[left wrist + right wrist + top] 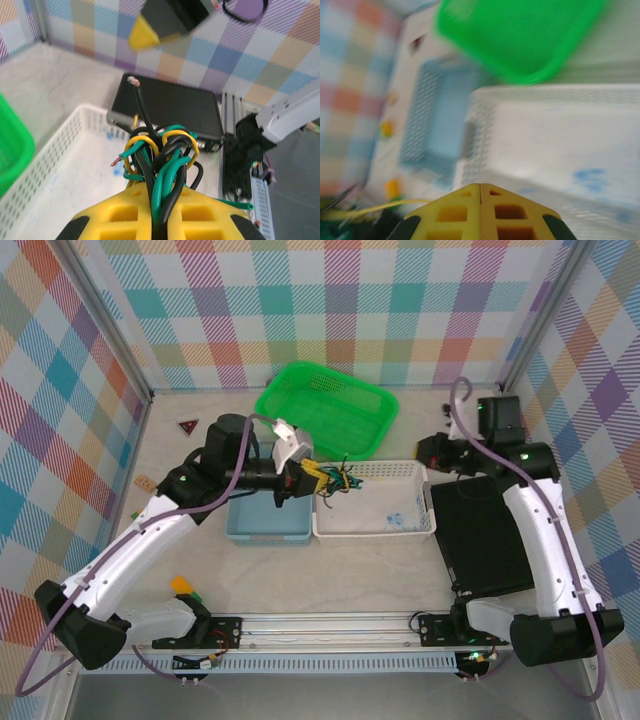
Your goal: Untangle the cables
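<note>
I am looking at a green basket (pixel 330 400) sitting at the far side of the table (pixel 340 575), its near edge lying just behind a white basket (pixel 372 512). A light blue basket (pixel 265 525) is sitting just beside the white one on its left, and a flat black slab (pixel 485 540) is resting on its right. A small red triangle (pixel 188 427) is lying near the left wall, well apart from them

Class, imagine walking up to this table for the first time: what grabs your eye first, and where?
A knot of black, green and yellow cables stands out, pinched in the shut jaws of the left gripper above the left end of the white basket. Behind it sits the bright green basket, at the back in the middle, and a flat black box lies by the right arm.
</note>
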{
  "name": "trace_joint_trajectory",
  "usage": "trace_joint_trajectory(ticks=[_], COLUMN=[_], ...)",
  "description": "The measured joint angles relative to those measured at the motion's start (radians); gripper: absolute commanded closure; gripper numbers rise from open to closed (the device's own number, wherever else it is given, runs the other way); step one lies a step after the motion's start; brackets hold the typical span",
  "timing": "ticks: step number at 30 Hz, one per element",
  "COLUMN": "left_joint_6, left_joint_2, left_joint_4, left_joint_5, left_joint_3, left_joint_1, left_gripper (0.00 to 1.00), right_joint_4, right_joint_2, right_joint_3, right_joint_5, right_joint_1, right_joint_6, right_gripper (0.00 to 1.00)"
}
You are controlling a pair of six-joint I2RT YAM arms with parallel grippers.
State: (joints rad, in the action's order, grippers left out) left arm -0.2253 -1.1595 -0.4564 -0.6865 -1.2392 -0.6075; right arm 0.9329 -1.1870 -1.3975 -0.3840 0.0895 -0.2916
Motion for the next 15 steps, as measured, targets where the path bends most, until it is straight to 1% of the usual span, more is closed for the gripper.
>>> trace_joint_trajectory(ticks=[1,3,5,7,9,10,12,13,15], left_joint_6=[-0.007,-0.021,-0.034,-0.042,-0.050,-0.052,-0.053,-0.053,-0.056], left_joint_2=[0.018,0.053,0.080,0.094,0.095,0.095,0.093,0.089,0.079], left_joint_4=[-0.034,-0.076,-0.107,-0.128,-0.140,-0.144,-0.145,-0.144,-0.143], left_joint_5=[0.000,0.006,0.008,0.007,0.008,0.007,0.007,0.005,0.002], left_joint_3=[0.000,0.000,0.000,0.000,0.000,0.002,0.007,0.008,0.008], left_joint_1=[0.011,0.026,0.034,0.039,0.042,0.047,0.050,0.052,0.053], left_gripper=[1.00,1.00,1.00,1.00,1.00,1.00,1.00,1.00,1.00], right_joint_4=[-0.002,0.000,0.001,0.000,-0.007,-0.017,-0.056,-0.082,-0.135], right_joint_2=[-0.011,-0.032,-0.043,-0.045,-0.045,-0.045,-0.039,-0.029,0.006], right_joint_3=[0.000,0.000,0.000,-0.001,-0.002,-0.001,0.013,0.032,0.091], right_joint_5=[0.068,0.161,0.214,0.227,0.192,0.145,0.015,-0.052,-0.148], right_joint_1=[-0.046,-0.104,-0.119,-0.126,-0.131,-0.135,-0.136,-0.130,-0.108], right_joint_6=[-0.001,0.000,0.000,0.004,0.023,0.040,0.085,0.113,0.173], right_gripper=[1.00,1.00,1.00,1.00,1.00,0.94,0.66,0.56,0.47])
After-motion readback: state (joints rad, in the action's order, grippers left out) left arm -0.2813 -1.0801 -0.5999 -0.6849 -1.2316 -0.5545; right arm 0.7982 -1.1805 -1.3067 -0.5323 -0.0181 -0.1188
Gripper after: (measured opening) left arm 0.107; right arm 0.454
